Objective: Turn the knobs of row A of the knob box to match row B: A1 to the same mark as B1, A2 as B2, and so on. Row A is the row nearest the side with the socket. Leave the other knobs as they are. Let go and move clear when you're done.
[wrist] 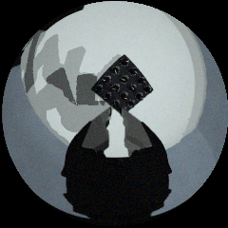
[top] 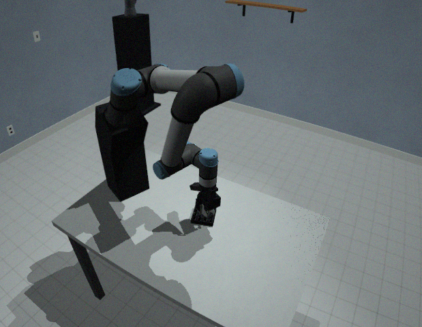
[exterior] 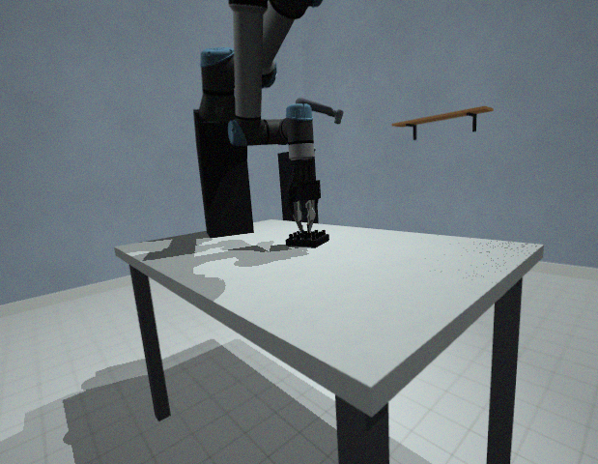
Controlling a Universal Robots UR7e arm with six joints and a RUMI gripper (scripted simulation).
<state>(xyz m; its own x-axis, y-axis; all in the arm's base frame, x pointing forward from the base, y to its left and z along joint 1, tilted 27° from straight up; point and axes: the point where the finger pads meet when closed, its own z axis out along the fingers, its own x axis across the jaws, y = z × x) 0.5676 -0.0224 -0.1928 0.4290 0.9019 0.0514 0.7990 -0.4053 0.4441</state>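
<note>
Knob markings on the black knob box (top: 203,222) (exterior: 308,243) (wrist: 123,85) are too small and dark to read in any view, leaving rows A and B unmatched to the eye; the gripper (top: 204,210) (exterior: 304,230) (wrist: 115,107) covers part of the box's far side from above, and contact between its fingertips and any knob cannot be made out; the arm's upper joints (exterior: 289,6) run past the exterior view's top edge, while the table's near end (top: 204,315) is cropped from the top view
</note>
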